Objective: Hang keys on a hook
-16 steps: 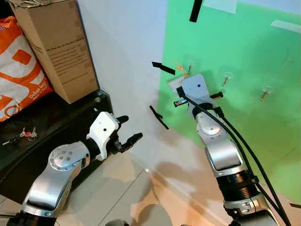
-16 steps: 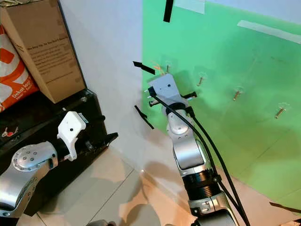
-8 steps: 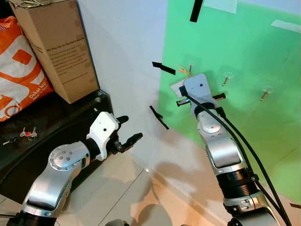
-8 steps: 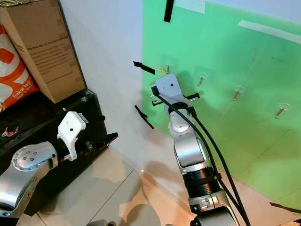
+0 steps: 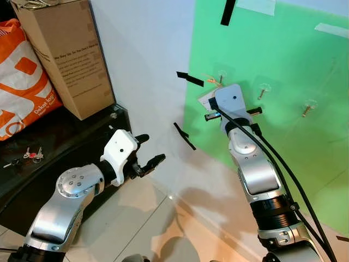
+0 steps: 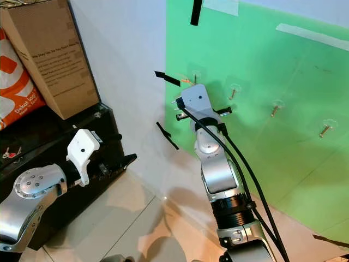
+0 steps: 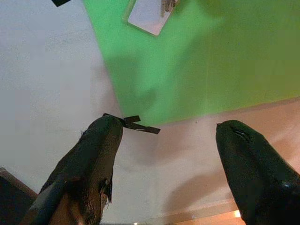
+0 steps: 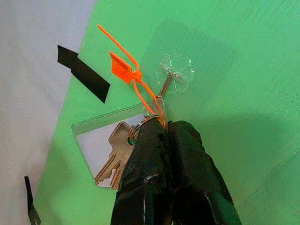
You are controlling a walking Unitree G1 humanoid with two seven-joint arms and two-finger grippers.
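Green sheet on the wall carries the hook (image 8: 165, 84). Over the last second the right tool (image 8: 167, 129) has moved slightly nearer to it, closed on the keys (image 8: 115, 157) just below it, so hanging seems close. Left tool (image 7: 164, 136) waits, open and empty.

Right pincer (image 8: 166, 136) closed, left pincer (image 7: 164, 154) spread.
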